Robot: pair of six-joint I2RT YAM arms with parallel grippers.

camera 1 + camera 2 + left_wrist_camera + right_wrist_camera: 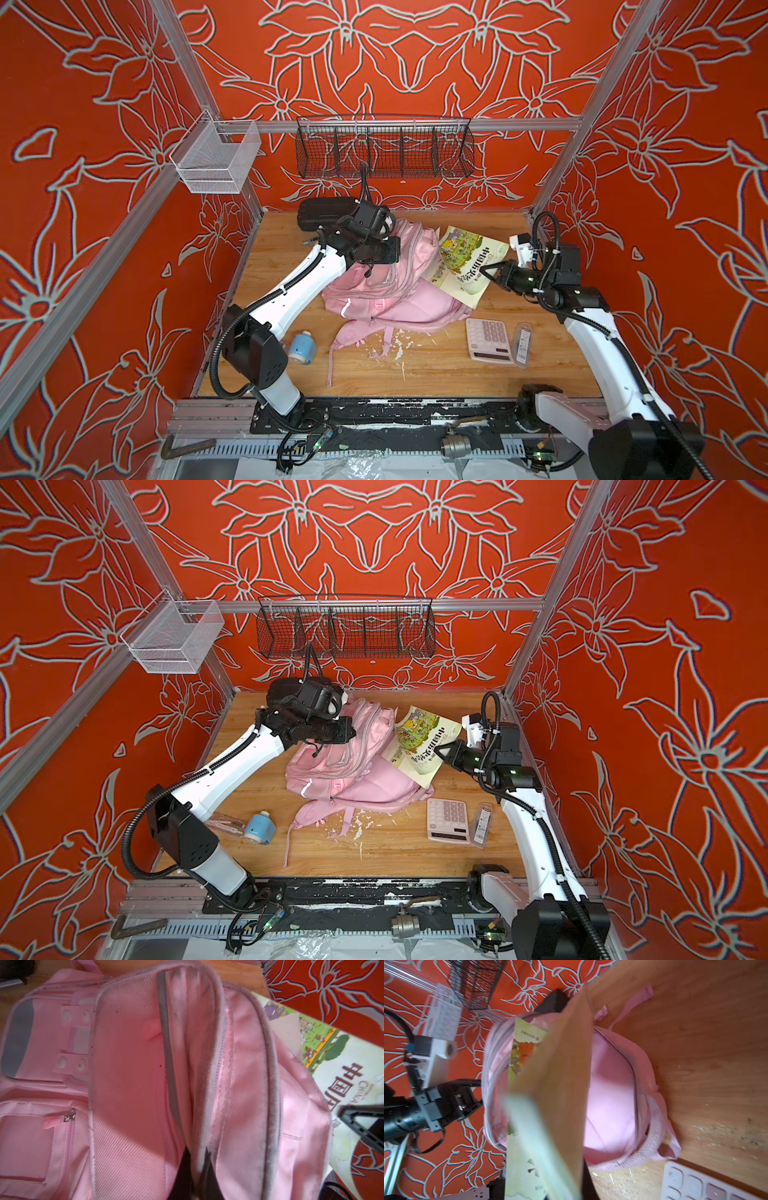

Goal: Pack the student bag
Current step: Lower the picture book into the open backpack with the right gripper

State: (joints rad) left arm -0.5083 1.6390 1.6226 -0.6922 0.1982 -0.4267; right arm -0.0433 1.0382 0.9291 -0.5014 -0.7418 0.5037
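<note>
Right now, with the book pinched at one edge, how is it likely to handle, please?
The book looks a thin softcover, its corner curled, so it will probably flop beyond the right gripper. Its glossy-looking cover may slip. The soft student bag could buckle when pushed.

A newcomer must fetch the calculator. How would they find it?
On the wooden table, look just in front of the pink bag, on the right arm's side. The calculator lies flat beside a slim clear case; only it is a pale slab with rows of keys.
</note>
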